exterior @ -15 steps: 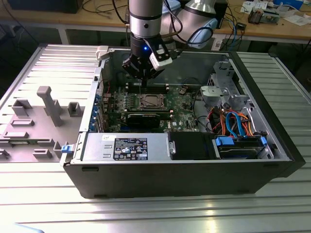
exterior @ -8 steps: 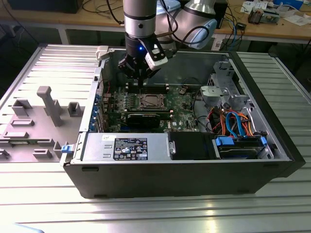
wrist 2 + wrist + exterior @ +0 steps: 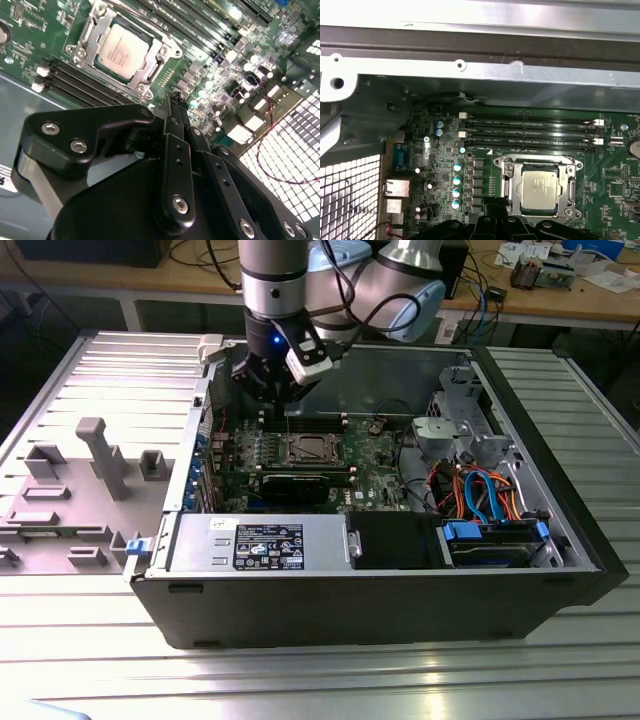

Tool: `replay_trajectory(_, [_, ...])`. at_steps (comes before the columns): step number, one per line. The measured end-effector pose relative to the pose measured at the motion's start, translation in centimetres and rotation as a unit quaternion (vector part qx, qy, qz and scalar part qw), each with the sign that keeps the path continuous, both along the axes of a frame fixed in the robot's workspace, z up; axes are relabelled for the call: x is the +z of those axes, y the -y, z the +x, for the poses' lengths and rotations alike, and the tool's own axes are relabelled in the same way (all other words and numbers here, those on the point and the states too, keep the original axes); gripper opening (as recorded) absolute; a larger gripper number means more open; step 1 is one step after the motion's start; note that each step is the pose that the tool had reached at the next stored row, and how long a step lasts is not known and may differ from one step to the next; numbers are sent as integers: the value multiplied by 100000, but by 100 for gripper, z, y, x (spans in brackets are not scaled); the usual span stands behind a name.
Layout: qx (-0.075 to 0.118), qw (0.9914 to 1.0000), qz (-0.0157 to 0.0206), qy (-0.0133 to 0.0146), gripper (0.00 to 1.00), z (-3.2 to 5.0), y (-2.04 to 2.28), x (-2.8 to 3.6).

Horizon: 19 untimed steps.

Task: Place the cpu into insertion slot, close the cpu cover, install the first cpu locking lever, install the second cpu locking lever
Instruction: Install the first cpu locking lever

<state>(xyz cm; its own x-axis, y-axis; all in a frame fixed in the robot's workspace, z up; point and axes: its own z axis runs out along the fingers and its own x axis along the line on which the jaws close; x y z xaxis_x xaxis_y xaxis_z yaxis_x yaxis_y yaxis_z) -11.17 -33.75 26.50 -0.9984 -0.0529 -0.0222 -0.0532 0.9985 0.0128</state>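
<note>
Second wrist view: my gripper (image 3: 174, 100) has its 2 fingers (image 3: 176, 150) pressed together on nothing, hovering over the green board (image 3: 30, 20) near the insertion slot (image 3: 75, 52), apart from it. The cpu (image 3: 122, 50) sits square in the slot just ahead of me, silver top up, with the cpu cover (image 3: 150, 70) lying flat around it.

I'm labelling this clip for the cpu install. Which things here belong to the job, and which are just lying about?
Job: cpu, cpu cover framing it, end effector above the board.
Lying about: memory slots, graphics card, power supply, blue cables, grey fixture blocks outside the case.
</note>
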Motion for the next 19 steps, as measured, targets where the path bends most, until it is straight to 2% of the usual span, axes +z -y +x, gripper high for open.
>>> replay_trajectory(8, [1, 100000, 39, 4, 11, -1, -138, -18])
replay_trajectory(10, [2, 100000, 81, 3, 11, -1, -154, -23])
replay_trajectory(17, [-1, 100000, 136, 3, 11, -1, -274, -49])
replay_trajectory(19, [11, 100000, 135, 0, 11, 24, -291, -54])
